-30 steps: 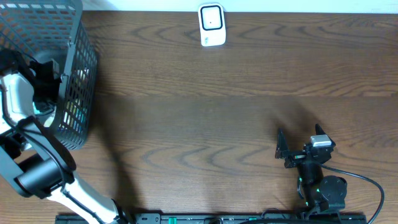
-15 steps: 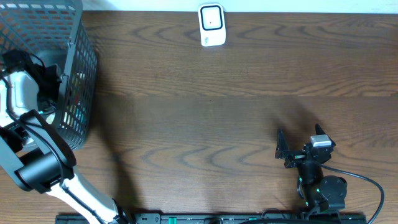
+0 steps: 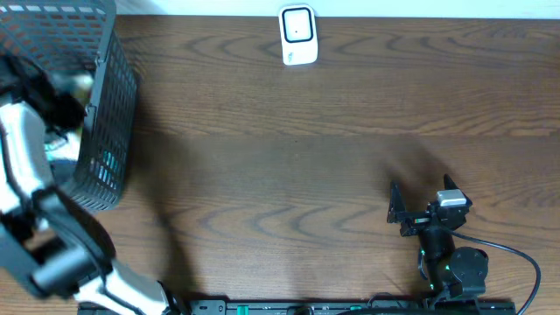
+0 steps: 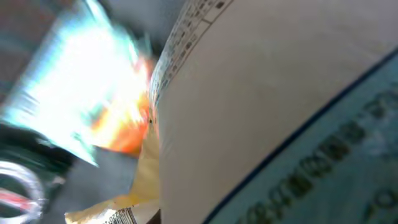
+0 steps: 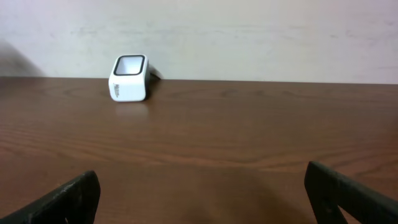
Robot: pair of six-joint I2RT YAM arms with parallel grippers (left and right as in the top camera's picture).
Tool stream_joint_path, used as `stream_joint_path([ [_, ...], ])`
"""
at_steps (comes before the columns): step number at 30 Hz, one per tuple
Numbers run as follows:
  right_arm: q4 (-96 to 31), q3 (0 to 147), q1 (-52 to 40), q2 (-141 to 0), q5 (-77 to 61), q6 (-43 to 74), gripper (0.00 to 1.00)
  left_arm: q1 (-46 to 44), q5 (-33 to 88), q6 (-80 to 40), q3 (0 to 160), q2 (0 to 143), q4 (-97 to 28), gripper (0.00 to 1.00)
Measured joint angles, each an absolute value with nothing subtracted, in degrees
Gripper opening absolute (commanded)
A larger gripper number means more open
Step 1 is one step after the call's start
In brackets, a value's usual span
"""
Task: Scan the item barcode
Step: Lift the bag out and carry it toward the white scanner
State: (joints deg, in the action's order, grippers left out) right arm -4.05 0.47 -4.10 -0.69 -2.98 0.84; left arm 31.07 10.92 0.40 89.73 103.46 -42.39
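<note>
My left gripper (image 3: 59, 103) is down inside the grey wire basket (image 3: 112, 105) at the far left, blurred by motion. Its wrist view is filled by a cream package with a dark blue stripe and teal print (image 4: 280, 112), pressed close and hiding the fingers. A pale item (image 3: 83, 83) shows beside the gripper from overhead. The package's yellow edge has a barcode (image 4: 121, 216). The white scanner (image 3: 297, 35) stands at the table's far edge, also facing the right wrist camera as scanner (image 5: 129, 78). My right gripper (image 3: 398, 213) rests open near the front right, empty.
Inside the basket lie an orange and silvery packet (image 4: 93, 93) and a round clear lid (image 4: 18, 186). The basket's tall mesh walls surround the left arm. Brown wood tabletop (image 3: 289, 175) stretches between the basket, scanner and right arm.
The left gripper closed inside the basket and shifted toward the far side; a pale item now shows beside it. The right arm has not moved.
</note>
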Motion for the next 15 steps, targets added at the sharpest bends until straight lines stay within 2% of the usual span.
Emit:
stream_joint_path([
  [8, -4.1, 0.5, -4.1, -0.7, -3.0, 0.8, 0.99, 31.1, 13.5, -6.4, 90.3, 85.4, -33.1, 0.07],
  [15, -4.1, 0.5, -4.1, -0.7, -3.0, 0.8, 0.99, 31.1, 15.3, -16.2, 90.3, 76.8, -27.1, 0.07],
])
